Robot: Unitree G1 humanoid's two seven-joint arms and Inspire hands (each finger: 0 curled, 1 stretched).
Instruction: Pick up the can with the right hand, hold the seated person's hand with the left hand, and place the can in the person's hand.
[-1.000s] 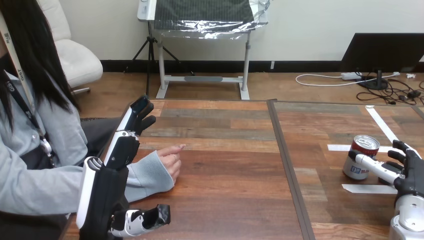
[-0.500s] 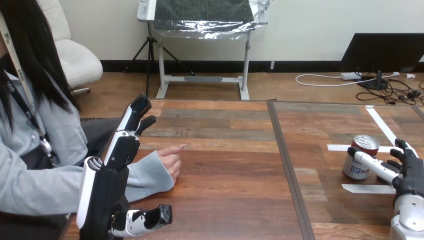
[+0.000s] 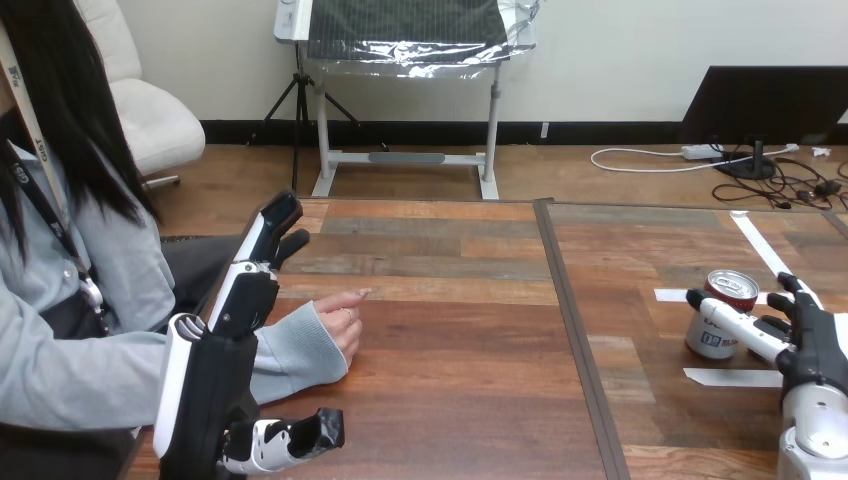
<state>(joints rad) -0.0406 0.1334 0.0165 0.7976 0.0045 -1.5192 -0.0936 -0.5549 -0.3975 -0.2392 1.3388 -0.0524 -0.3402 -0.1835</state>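
1. Two robot hands, both unclenched; right robot hand [image 3: 812, 345] brackets the can [image 3: 728, 290], lower right — grasp step, by the look of it.
2. Left robot hand [image 3: 248, 288] stands beside the person's hand [image 3: 342, 322], middle left.
3. Next: close, lift.

You have a wooden table [image 3: 450, 380] before you, its dark seam [image 3: 572, 330] running 12 to 6 o'clock; white tape strips [image 3: 758, 245] lie toward 3 o'clock.

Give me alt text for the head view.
The robot's right hand is at a can standing at the right of the table. At the left, its open left hand is raised beside the person's hand, which rests on the table.
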